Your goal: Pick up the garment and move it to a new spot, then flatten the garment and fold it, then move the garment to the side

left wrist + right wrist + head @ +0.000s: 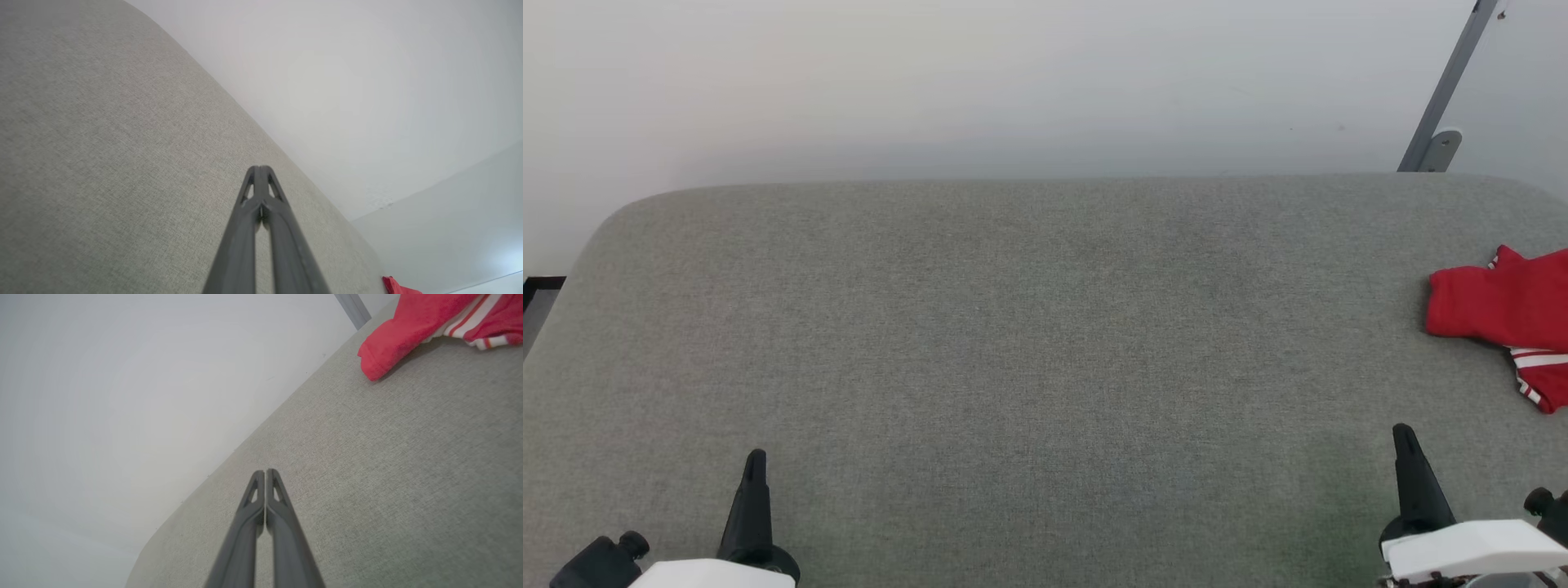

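The red garment (1503, 306) lies folded at the right edge of the grey fabric surface (1029, 327), partly cut off by the head view's border, with white-and-red striped trim (1535, 363) at its near side. My right gripper (1403, 434) rests shut and empty at the lower right, well short of the garment. At the lower left, my left gripper (756, 460) is likewise shut and empty. In the right wrist view the garment (412, 326) sits at the top right, beyond my shut fingertips (264, 473). A red corner of the garment (398, 286) peeks into the left wrist view past that gripper (259, 168).
A pale wall runs behind the surface's far edge. A grey metal bar with a bracket (1441, 106) leans at the back right corner. A dark strip (541, 284) shows off the left edge.
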